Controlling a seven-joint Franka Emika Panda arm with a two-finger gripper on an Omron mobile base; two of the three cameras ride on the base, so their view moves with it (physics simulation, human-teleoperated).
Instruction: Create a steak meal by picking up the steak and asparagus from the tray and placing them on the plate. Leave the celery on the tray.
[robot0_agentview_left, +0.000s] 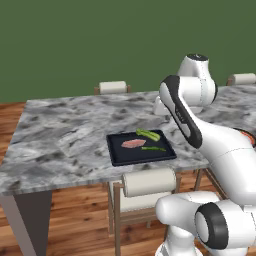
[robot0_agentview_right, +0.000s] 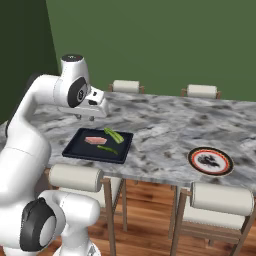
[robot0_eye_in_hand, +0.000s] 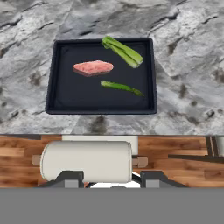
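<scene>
**Food on the tray, hand raised above its front side**

While hanging high above the marble table (robot0_agentview_left: 65, 135), hid behind the arm's own elbow in the left base view. Found the black tray (robot0_agentview_left: 116, 152) near the table's front edge, holding the pink steak (robot0_agentview_left: 133, 143) in the middle, the thin dark asparagus (robot0_agentview_left: 153, 148) in front of and right of it, and the thick pale celery (robot0_agentview_left: 148, 134) at the far right corner. Noted a cushioned chair (robot0_agentview_left: 148, 182) tucked in just below the tray, and an orange sliver of the plate (robot0_agentview_left: 248, 137) past the forearm.

From the right base view, saw the gripper (robot0_agentview_right: 86, 118) hovering high above the tray's (robot0_agentview_right: 75, 148) front side, touching nothing. Could not tell how the jaws stood. Counted steak (robot0_agentview_right: 92, 140), asparagus (robot0_agentview_right: 107, 149) and celery (robot0_agentview_right: 114, 135) all inside the rim. Placed the round plate (robot0_agentview_right: 210, 161) well apart to the right, bare, near the front edge.

Through the hand view, looked down on the tray (robot0_eye_in_hand: 61, 98): steak (robot0_eye_in_hand: 93, 68) left of centre, celery (robot0_eye_in_hand: 123, 51) slanting in the top right corner, asparagus (robot0_eye_in_hand: 121, 87) just below the steak's right end. Met the chair's (robot0_eye_in_hand: 86, 160) padded back below the table edge.
</scene>
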